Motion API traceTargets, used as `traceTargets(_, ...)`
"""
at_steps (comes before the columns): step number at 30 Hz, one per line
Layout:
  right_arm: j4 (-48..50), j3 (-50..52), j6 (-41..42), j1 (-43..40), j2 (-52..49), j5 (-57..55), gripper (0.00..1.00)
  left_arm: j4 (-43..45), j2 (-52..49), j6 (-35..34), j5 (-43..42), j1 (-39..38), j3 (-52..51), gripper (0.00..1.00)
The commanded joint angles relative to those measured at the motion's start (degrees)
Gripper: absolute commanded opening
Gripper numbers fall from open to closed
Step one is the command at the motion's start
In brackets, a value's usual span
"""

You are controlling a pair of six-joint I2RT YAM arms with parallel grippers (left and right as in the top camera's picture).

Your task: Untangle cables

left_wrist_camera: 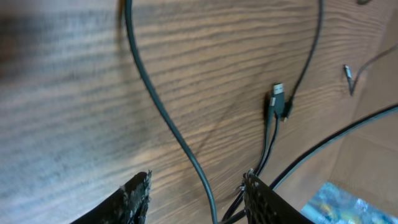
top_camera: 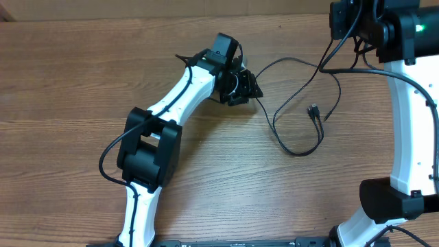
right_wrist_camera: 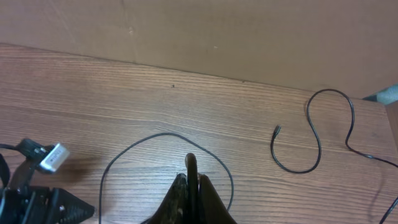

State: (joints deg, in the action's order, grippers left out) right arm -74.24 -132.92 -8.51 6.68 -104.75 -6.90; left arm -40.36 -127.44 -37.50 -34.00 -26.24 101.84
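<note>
Thin black cables [top_camera: 296, 149] lie looped on the wooden table [top_camera: 82, 68] between the two arms, with small plug ends [top_camera: 313, 110] near the middle of the loop. My left gripper [top_camera: 248, 86] sits low at the loop's left end. In the left wrist view the left gripper [left_wrist_camera: 198, 180] is open, one cable [left_wrist_camera: 163, 106] runs between its fingers, and two plugs [left_wrist_camera: 277, 99] lie ahead. My right gripper [top_camera: 343, 27] is raised at the far right. In the right wrist view the right gripper [right_wrist_camera: 191, 177] is shut on a black cable end [right_wrist_camera: 191, 163].
A separate thin cable [right_wrist_camera: 311, 144] curls on the table near its far edge, below a brown wall [right_wrist_camera: 199, 31]. A thicker black cord [top_camera: 104, 163] loops off the left arm's elbow. The right arm's white link [top_camera: 405, 130] stands along the right side.
</note>
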Motion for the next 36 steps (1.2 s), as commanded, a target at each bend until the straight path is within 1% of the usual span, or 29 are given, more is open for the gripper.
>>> traceTargets(1,0.17,-0.15,0.66,-0.11,1.44,-0.52,0.04,-0.26,0.22,-5.29,4.42,-2.23,-0.24,0.50)
traceTargets(3,0.11,-0.15,0.66,-0.11,1.44,-0.52,0.04,-0.11,-0.22,-6.84,5.99,-2.86,-0.28,0.52)
traceTargets(7,-0.13,-0.15,0.66,-0.11,1.44,-0.52,0.04,0.59,-2.64,-11.17,5.88,-3.41,-0.28,0.53)
traceTargets(9,-0.35,-0.15,0.66,-0.11,1.44,-0.52,0.04,1.09,-4.00,-11.85,4.76,-3.43,-0.28,0.53)
traceTargets(12,-1.03,-0.15,0.63,-0.13,1.44,-0.55,0.04,3.13,-6.16,-11.89,1.40,-3.43,-0.28,0.57)
traceTargets(16,-1.20,-0.15,0.63,-0.11,1.44,-0.55,0.04,4.22,-7.89,-13.16,0.94,-3.45,-0.28,0.63)
traceTargets(17,-1.18,-0.15,0.63,-0.13,1.44,-0.55,0.04,4.68,-8.02,-13.18,0.83,-3.45,-0.28,0.58)
traceTargets(18,-1.18,-0.15,0.63,-0.11,1.44,-0.52,0.04,5.25,-8.11,-13.51,0.48,-3.45,-0.28,0.38)
traceTargets(19,-1.18,-0.15,0.63,-0.11,1.44,-0.55,0.04,6.08,-8.11,-14.01,-0.24,-3.45,-0.28,0.04)
traceTargets(25,-1.18,-0.15,0.63,-0.11,1.44,-0.55,0.04,17.20,-8.09,-17.03,-10.08,-3.45,-0.22,0.04)
traceTargets(27,-1.18,-0.15,0.61,-0.13,1.44,-0.57,0.04,20.35,-7.98,-16.98,-12.66,-3.32,0.48,0.04)
traceTargets(30,-1.18,-0.15,0.63,-0.48,1.44,-0.59,0.04,20.48,-7.04,-16.48,-12.63,-2.03,2.67,0.04)
traceTargets(33,-1.40,-0.15,0.66,-1.64,1.44,-0.59,0.04,18.84,-5.31,-14.67,-13.68,1.05,6.34,0.04)
traceTargets(36,-1.60,-0.15,1.07,-3.65,1.44,-0.59,0.04,13.57,-2.27,-10.84,-13.05,5.99,10.58,0.04)
